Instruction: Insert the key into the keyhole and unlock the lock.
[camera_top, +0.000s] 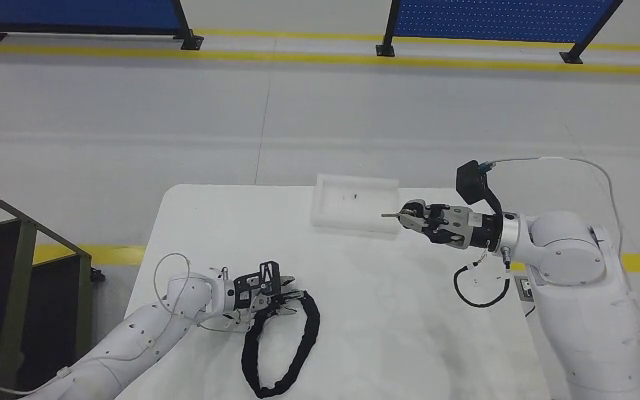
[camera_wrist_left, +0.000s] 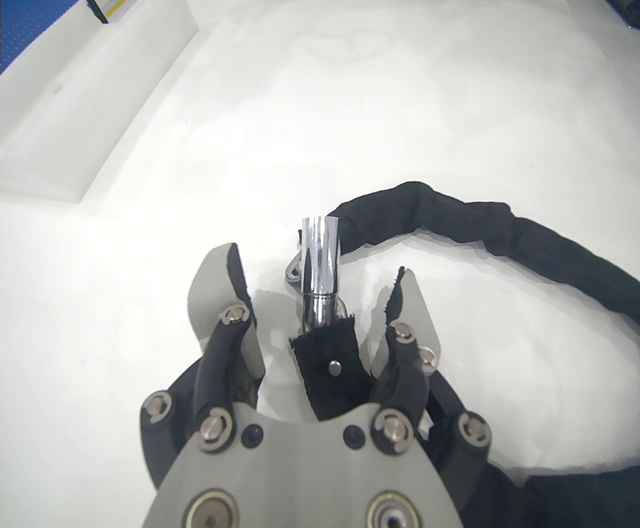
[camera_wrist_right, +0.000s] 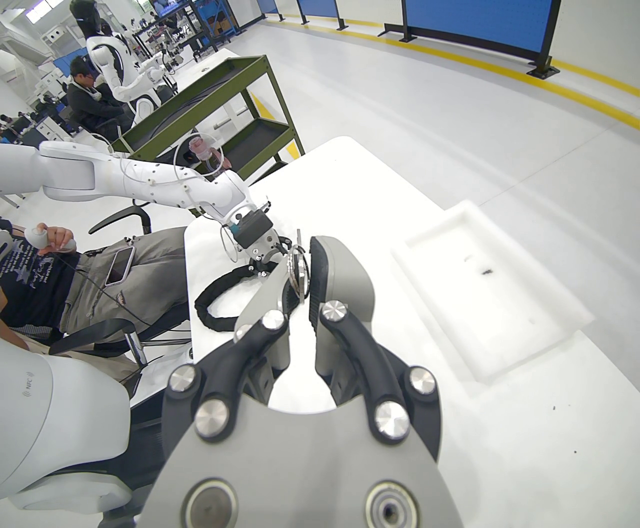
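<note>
The right claw (camera_top: 407, 212) is clamped on the key (camera_top: 388, 213), held over the edge of the white tray (camera_top: 340, 205). The key's thin end sticks out past the tips. It lies flat and points toward the left side of the table (camera_top: 400, 320). The left claw (camera_wrist_left: 316, 265) is apart, low on the table. The lock's (camera_top: 312, 325) shiny tube (camera_wrist_left: 320, 250) sits between its fingers, pointing away from it.
</note>
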